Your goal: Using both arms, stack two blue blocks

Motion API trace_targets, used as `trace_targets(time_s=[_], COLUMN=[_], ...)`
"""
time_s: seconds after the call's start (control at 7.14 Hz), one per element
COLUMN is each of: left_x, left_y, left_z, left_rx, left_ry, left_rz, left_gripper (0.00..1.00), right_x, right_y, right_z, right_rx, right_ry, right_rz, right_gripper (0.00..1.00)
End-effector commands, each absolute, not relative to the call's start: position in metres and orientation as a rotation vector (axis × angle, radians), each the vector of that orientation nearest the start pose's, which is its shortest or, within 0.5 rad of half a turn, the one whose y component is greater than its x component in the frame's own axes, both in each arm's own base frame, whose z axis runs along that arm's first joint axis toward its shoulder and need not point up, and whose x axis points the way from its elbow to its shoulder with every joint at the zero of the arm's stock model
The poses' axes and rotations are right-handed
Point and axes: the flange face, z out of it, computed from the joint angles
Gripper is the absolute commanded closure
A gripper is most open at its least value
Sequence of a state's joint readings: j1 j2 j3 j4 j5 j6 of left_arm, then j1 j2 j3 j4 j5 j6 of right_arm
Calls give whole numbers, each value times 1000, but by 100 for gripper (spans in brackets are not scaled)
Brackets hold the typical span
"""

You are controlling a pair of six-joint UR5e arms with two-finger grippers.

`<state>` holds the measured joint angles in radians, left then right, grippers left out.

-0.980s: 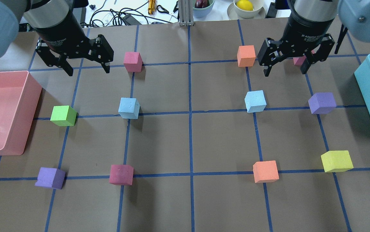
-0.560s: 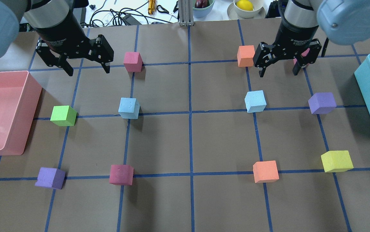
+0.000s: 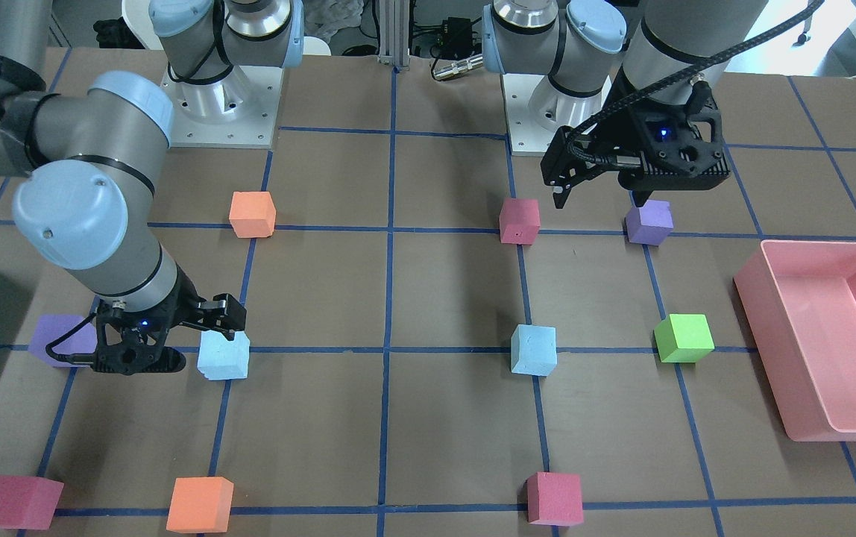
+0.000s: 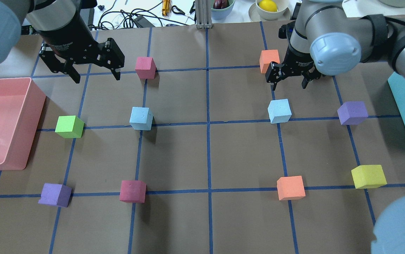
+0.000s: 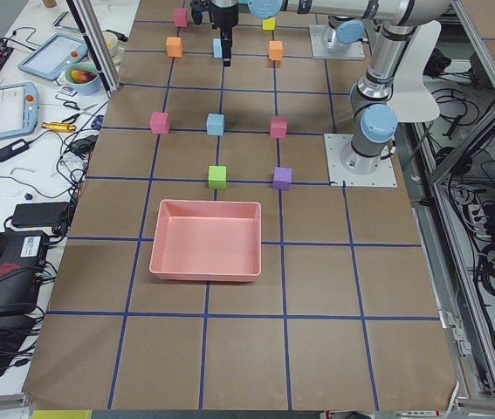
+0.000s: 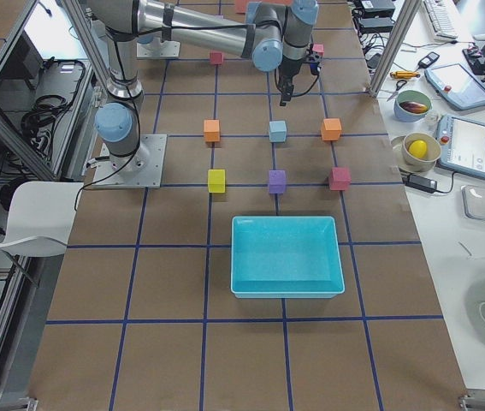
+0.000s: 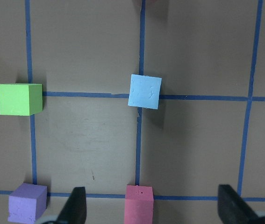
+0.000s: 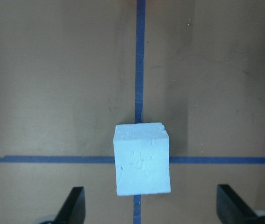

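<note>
My right claw [image 4: 290, 82]: spread wide over the blue block [image 4: 279, 110], lined up to straddle it.
My left claw [image 4: 97, 74]: open, idle.

Overhead faces 12 o'clock; front-facing opposes; sides at 9, 3; wrist cameras straight down (right closest); gridded table [image 4: 174, 158] shared.

The left arm [image 4: 52, 14] and right arm [image 4: 361, 26] are silver-grey tubes joined by rounded light blue caps [image 4: 334, 53], each cap with a small screw at its centre. The left hand [image 4: 97, 77] and right hand [image 4: 289, 84] are black and two-fingered, with white lettering and a small blue light [image 3: 664, 134]. A black braided cable [image 3: 696, 69] runs along the left arm. The bases are bolted to square metal plates [image 3: 256, 127].
</note>
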<state>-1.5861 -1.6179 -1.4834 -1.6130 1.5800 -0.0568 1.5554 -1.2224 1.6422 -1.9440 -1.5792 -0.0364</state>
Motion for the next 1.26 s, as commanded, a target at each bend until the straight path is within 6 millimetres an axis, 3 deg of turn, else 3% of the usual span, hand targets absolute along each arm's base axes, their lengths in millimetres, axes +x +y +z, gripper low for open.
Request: trace_targets(time_s=[0.0, 0.14, 0.7, 0.84, 1.12], left_x=[-140, -140, -141, -141, -141], left_y=[-509, -510, -509, -509, -509], left_z=[503, 503, 503, 504, 503], left_rx=[-65, -65, -62, -62, -62], left_ry=[3132, 3132, 3132, 3132, 3132], left_rz=[4, 2, 4, 2, 4], left_gripper=[0, 0, 0, 0, 0], right_x=[122, 123, 123, 123, 123], right_y=[-594, -588, -589, -590, -591], right_z=[244, 230, 212, 211, 208], right_rx=[-56, -53, -53, -55, -63], right_ry=[3152, 3146, 3139, 3138, 3139], right_rz=[59, 82, 123, 109, 116], right_gripper=[0, 0, 1, 23, 80])
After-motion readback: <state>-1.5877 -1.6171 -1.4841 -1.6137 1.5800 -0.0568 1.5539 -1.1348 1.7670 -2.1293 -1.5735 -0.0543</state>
